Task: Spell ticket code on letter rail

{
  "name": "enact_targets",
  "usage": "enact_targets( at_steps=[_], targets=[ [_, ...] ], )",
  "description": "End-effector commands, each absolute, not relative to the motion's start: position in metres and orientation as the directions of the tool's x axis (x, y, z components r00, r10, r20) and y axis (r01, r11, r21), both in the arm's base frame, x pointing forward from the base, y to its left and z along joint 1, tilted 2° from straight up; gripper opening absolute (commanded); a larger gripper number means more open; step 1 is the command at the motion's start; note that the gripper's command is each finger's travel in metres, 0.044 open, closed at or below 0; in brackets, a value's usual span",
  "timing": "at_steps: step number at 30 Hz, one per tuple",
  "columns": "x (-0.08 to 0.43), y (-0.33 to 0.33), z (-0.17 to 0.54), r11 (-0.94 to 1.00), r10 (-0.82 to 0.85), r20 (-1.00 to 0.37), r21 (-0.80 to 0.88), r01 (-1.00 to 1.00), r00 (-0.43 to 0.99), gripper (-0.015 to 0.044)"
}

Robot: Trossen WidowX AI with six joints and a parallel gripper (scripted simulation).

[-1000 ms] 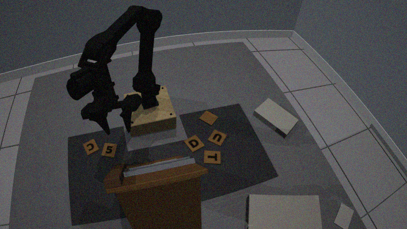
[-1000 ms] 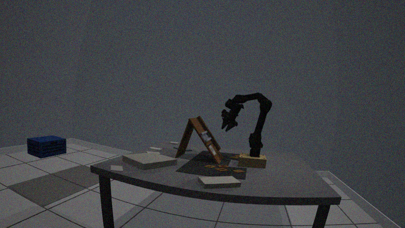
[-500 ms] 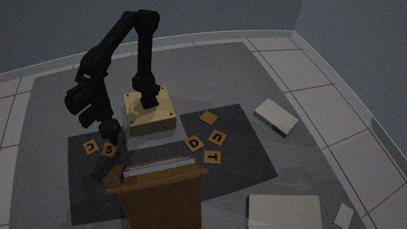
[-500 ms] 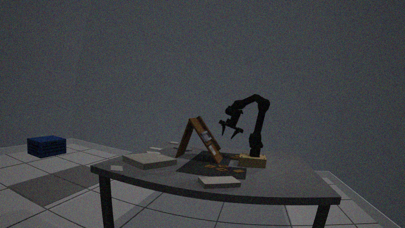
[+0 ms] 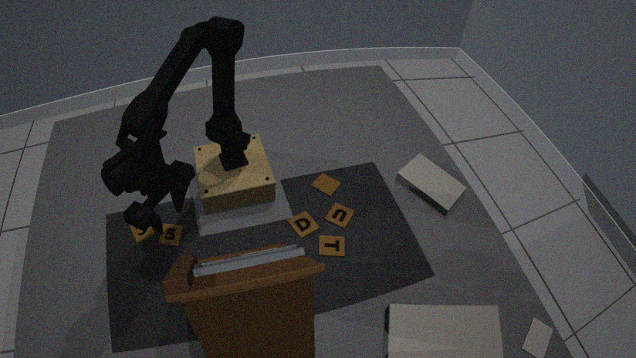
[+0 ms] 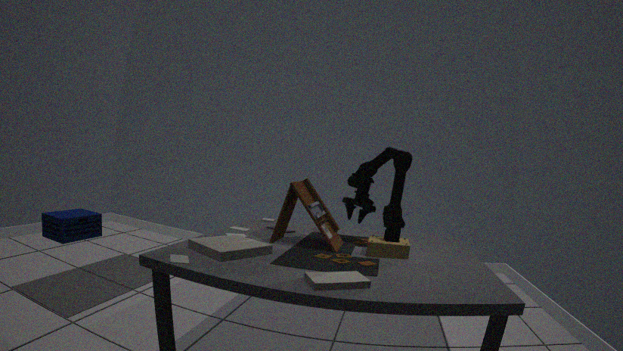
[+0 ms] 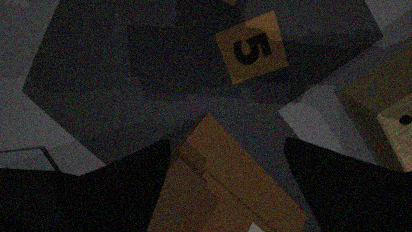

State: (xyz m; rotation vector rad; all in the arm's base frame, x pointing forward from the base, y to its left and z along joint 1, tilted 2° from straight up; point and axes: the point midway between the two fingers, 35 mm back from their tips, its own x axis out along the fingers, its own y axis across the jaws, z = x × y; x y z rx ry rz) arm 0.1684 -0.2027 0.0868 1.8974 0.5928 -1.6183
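Note:
My gripper [image 5: 170, 220] [image 6: 354, 218] [image 7: 227, 146] is open and empty, fingers pointing down, above the mat near the 5 tile [image 5: 170, 234] [image 7: 252, 47]. Another tile [image 5: 141, 233] beside it is partly hidden by the gripper. The D tile [image 5: 303, 223], U tile [image 5: 339, 214], T tile [image 5: 332, 245] and a tile with no letter showing [image 5: 326, 184] lie on the mat's right part in the top view. The letter rail [image 5: 248, 261] [image 6: 317, 209] on the leaning wooden board [image 5: 253, 315] [image 7: 215, 165] shows no tiles. The ticket [image 6: 326, 230] is too small to read now.
The arm stands on a yellowish base block [image 5: 238, 195] [image 6: 388, 250] behind the dark mat [image 5: 373, 271]. A pale slab [image 5: 431, 182] [image 6: 337, 278] and a larger slab [image 5: 444, 333] [image 6: 230, 246] lie to the right in the top view. A blue stack [image 6: 72, 225] is on the floor.

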Motion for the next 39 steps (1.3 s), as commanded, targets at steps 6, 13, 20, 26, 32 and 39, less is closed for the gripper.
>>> enact_targets(
  at_steps=[6, 13, 20, 26, 32, 39],
  targets=[
    [0.126, -0.215, 0.033, -0.895, -0.038, -0.999, 0.04, -0.445, -0.012, 0.034],
    [0.126, -0.215, 0.033, -0.887, -0.038, -0.999, 0.04, -0.459, -0.014, 0.034],
    [0.127, -0.216, 0.033, -0.887, -0.038, -0.999, 0.041, -0.459, -0.014, 0.034],
    [0.127, -0.217, 0.033, -0.887, -0.038, -0.999, 0.041, -0.459, -0.014, 0.034],
    [0.128, -0.217, 0.028, -0.887, -0.038, -0.999, 0.041, -0.459, -0.014, 0.034],
    [0.129, -0.219, -0.001, -0.887, -0.038, -0.999, 0.041, -0.459, -0.014, 0.034]
  ],
)
